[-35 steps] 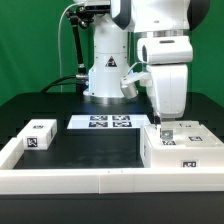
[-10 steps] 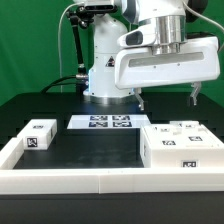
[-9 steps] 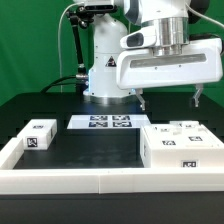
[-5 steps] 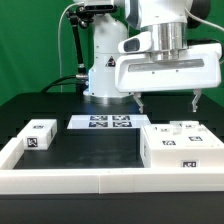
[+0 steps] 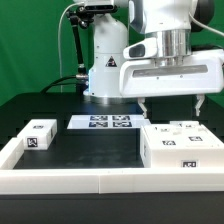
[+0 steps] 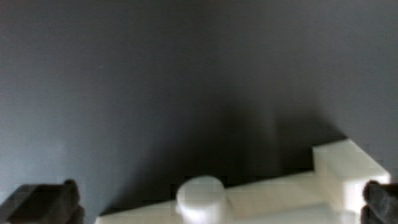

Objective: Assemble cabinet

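The cabinet (image 5: 183, 146) is a white box with square tags on its front and top. It stands at the exterior view's right, against the white frame. My gripper (image 5: 173, 108) hangs just behind its back edge with the jaws spread wide and nothing between them. One fingertip (image 5: 143, 105) is behind the cabinet's left end, the other behind its right end. In the wrist view both dark fingertips (image 6: 39, 205) sit far apart, and a blurred white part of the cabinet (image 6: 294, 190) with a rounded knob lies between them.
A small white tagged cube (image 5: 40, 134) sits at the exterior view's left. The marker board (image 5: 105, 123) lies flat in the middle back. A low white frame (image 5: 70, 178) borders the black table. The robot base (image 5: 105, 70) stands behind.
My gripper has moved back off the cabinet top and turned broadside with the jaws wide. Over the last second it has shifted toward the exterior view's right.
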Motion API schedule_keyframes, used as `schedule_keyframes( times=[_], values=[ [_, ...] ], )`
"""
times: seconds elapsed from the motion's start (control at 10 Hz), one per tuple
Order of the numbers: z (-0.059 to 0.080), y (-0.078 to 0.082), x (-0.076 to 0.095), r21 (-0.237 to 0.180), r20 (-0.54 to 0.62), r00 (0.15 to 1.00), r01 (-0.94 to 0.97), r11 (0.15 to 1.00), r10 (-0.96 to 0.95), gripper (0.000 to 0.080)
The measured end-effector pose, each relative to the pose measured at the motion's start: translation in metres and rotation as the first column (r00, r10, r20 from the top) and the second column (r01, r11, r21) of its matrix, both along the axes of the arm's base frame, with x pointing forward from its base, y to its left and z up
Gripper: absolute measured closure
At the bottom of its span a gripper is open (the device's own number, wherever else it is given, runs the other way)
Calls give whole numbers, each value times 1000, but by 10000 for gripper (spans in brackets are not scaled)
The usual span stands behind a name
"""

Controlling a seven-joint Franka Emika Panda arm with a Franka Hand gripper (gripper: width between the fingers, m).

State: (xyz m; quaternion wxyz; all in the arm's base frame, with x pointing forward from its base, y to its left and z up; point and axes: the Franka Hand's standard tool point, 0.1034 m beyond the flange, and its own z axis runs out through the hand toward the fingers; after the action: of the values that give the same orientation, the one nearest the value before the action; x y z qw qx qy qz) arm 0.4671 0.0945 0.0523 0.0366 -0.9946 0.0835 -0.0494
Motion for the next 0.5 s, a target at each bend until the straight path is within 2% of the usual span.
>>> schedule_keyframes(
  times=[0.2,0.3,0.5],
  values=[
    [-4,-1,-1,-12,8,1000,-14,1000,14,3],
    [-6,-8,1,-14,8,1000,-14,1000,14,3],
    [-6,-7,1,-14,8,1000,-17,1000,17,3]
  ],
)
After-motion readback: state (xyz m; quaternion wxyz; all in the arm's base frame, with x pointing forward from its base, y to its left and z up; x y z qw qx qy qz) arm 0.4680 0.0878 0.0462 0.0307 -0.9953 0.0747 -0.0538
